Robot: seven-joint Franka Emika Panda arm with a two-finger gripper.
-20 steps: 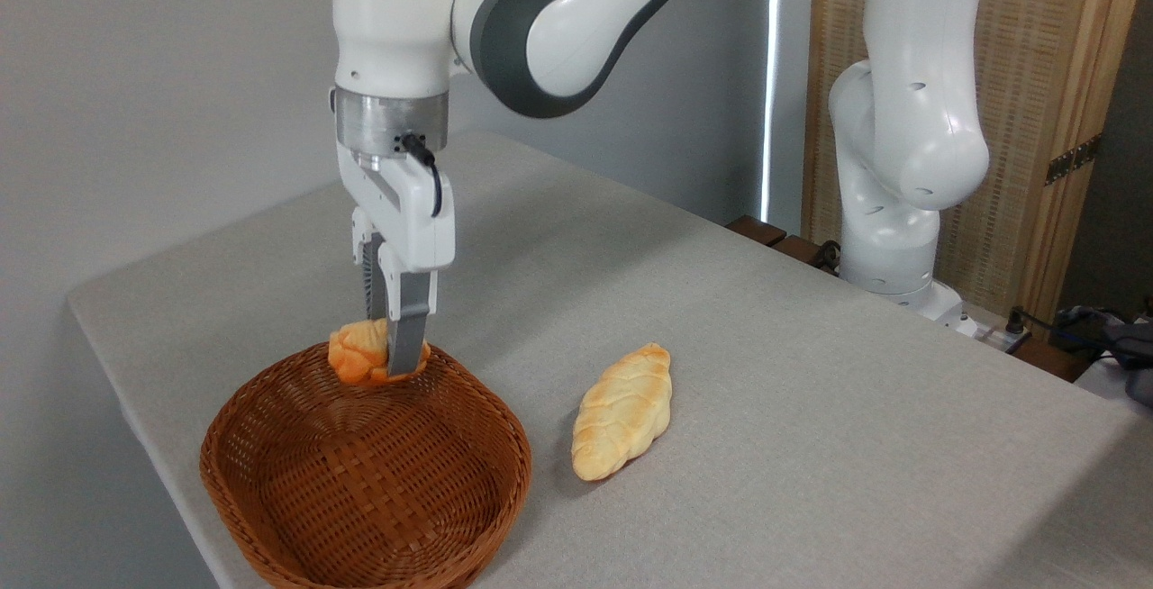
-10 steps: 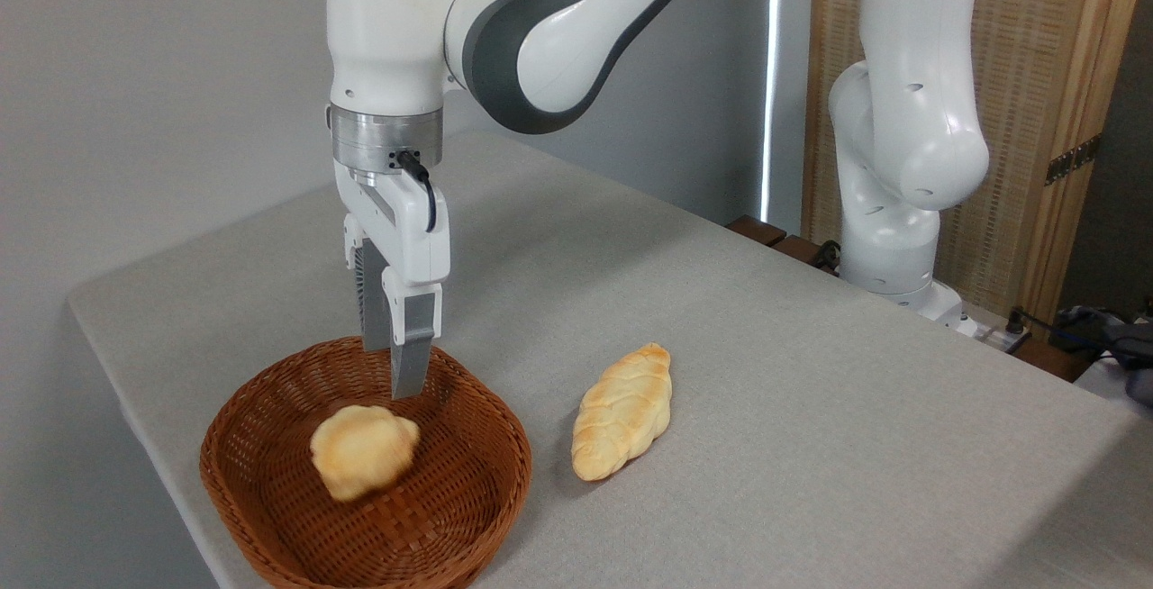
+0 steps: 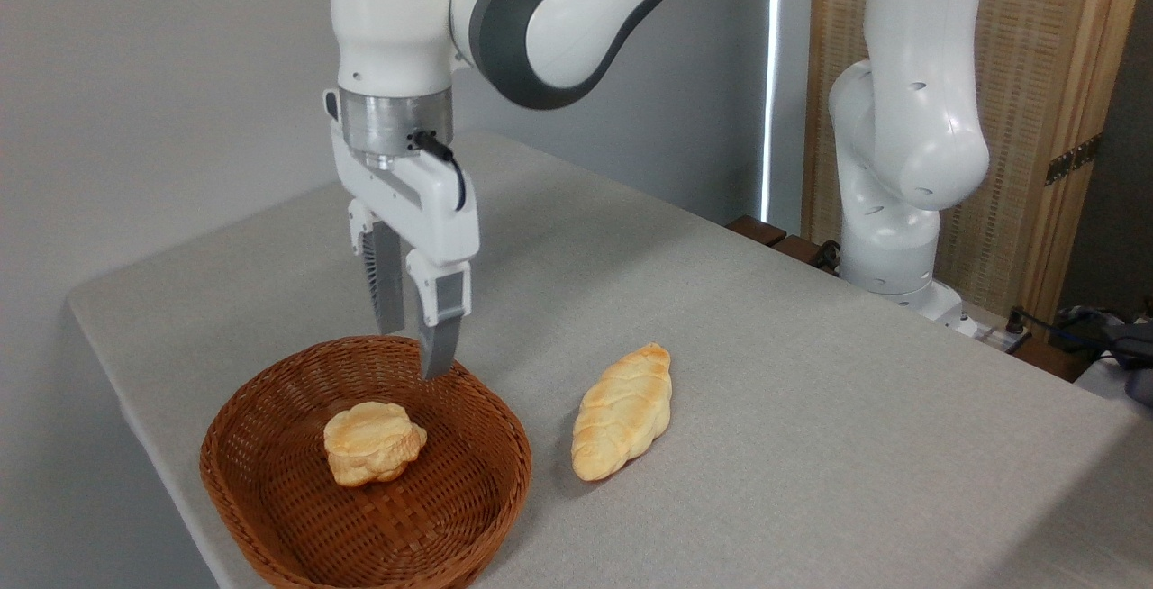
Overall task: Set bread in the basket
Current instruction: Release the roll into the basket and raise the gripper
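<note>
Now the bun [image 3: 373,443] lies on the floor of the basket [image 3: 270,517], near its middle, clear of the woven wall. That basket sits at the table's [image 3: 811,391] near left corner. Above the basket's far rim hangs the gripper [image 3: 416,351], fingers apart and pointing down, holding nothing, well clear of the bun. To the right of the basket, just beside it on the cloth, lies the loaf [image 3: 623,411], angled toward the far edge

Arm [image 3: 558,22] reaches in from upper right; gripper [image 3: 416,350] points down, fingers [image 3: 441,337] parted, empty.
</note>
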